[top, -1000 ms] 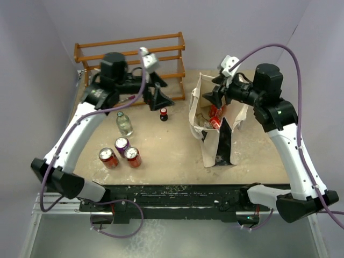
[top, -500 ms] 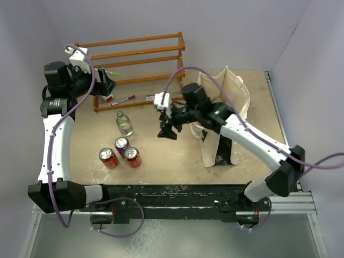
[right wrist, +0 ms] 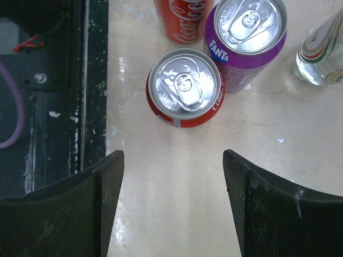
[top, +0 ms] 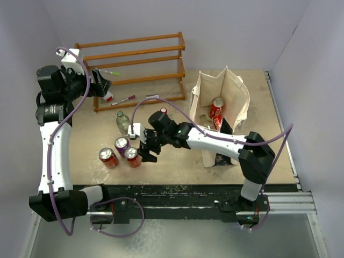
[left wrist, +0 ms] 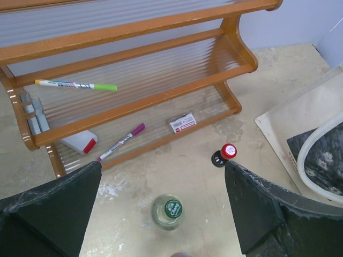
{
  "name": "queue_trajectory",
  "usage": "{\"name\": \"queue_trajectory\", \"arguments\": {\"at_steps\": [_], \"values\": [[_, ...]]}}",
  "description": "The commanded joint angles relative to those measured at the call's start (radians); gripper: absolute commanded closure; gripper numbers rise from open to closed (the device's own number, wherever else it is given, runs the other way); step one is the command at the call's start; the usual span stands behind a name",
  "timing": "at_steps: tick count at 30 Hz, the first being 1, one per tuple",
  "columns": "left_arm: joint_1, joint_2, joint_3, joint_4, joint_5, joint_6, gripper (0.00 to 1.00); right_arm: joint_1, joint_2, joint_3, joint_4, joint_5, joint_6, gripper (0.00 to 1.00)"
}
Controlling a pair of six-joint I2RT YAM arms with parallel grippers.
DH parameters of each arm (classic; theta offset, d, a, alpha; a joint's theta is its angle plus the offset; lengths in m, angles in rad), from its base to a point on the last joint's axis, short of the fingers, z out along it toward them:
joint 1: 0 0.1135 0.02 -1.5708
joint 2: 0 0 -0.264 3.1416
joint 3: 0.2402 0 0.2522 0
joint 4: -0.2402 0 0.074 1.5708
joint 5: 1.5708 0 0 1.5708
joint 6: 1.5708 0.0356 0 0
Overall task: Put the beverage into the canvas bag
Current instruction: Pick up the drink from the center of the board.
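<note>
Three beverage cans stand near the table's front left: a red can (top: 133,156) (right wrist: 185,88), a purple Fanta can (top: 122,145) (right wrist: 249,32) and another red can (top: 108,157) (right wrist: 185,19). My right gripper (top: 144,153) (right wrist: 172,160) hovers open just beside the nearer red can, with nothing between its fingers. The canvas bag (top: 236,94) (left wrist: 289,123) stands upright at the right, with a red can (top: 216,107) inside. My left gripper (top: 104,83) (left wrist: 163,176) is open and raised by the wooden rack.
A glass bottle with a green cap (top: 123,122) (left wrist: 173,210) and a small dark bottle with a red cap (top: 163,111) (left wrist: 225,153) stand mid-table. The wooden rack (top: 134,59) (left wrist: 139,101) at the back holds markers and small items. The black base rail (right wrist: 53,80) runs along the front edge.
My right arm swung from over the bag across to the cans at the left, its jaws widening. The left arm drew back to the far left by the rack.
</note>
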Motion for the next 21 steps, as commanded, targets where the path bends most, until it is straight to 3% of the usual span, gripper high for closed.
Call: {"name": "queue_trajectory", "arguments": {"at_steps": [1, 21], "values": [[0.014, -0.024, -0.012, 0.052, 0.033, -0.024, 0.01, 0.031, 0.056, 0.060, 0.069, 0.075, 0.038, 0.24], [0.019, -0.055, -0.044, 0.088, 0.092, -0.048, 0.01, 0.122, 0.221, 0.201, 0.041, 0.214, 0.067, 0.24]]}}
